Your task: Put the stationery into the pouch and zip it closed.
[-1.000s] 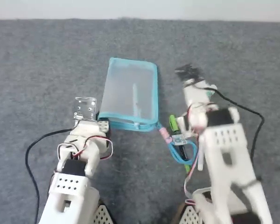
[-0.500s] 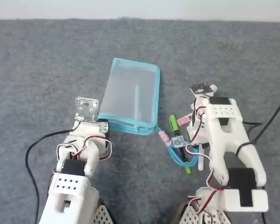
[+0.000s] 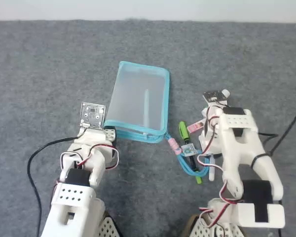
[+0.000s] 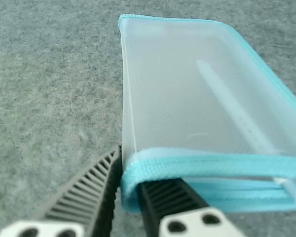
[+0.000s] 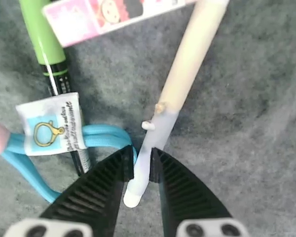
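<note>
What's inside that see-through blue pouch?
Through the translucent blue-edged zip pouch one pale pen-like stick shows, lying lengthwise. The opaque blue zip band hides whatever sits right at that edge.

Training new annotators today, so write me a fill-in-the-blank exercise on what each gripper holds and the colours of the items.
1. The left gripper holds a corner of the pouch, whose zipper trim is ___.
2. The right gripper is part open around the end of the ___ pen.
3. The marker lying beside that pen is ___.
Missing words: blue; white; green.
</note>
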Robot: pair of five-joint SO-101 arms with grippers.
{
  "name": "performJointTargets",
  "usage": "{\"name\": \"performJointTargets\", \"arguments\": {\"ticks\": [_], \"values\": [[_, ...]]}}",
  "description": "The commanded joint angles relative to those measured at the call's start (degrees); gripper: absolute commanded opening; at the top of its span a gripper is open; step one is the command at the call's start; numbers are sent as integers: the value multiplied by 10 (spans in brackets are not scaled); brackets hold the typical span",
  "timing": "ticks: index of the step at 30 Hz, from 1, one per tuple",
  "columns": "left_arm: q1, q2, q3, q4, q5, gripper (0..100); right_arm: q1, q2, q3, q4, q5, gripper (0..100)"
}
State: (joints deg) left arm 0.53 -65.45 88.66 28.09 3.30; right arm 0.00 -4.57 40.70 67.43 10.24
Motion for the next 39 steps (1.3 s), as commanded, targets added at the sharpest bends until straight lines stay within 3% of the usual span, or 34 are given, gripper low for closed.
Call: {"name": "performJointTargets", "arguments": {"ticks": [1,10,15,21,30,35,39], "values": [[5,-15,-26,3,-4,12,47,11,17,-15,17,74],[5,-15,-26,3,-3,12,57,12,33,-15,37,99],[6,-15,-26,3,-3,12,61,0,47,-30,62,12],[16,-14,-26,-1,-2,12,53,-139,34,12,68,8],[48,-15,-26,-1,-2,12,-116,-432,-69,219,107,7],[47,-15,-26,-1,-2,12,-313,-477,-64,291,153,7],[47,-15,-26,-1,-2,12,-361,-476,-36,312,168,7]]}}
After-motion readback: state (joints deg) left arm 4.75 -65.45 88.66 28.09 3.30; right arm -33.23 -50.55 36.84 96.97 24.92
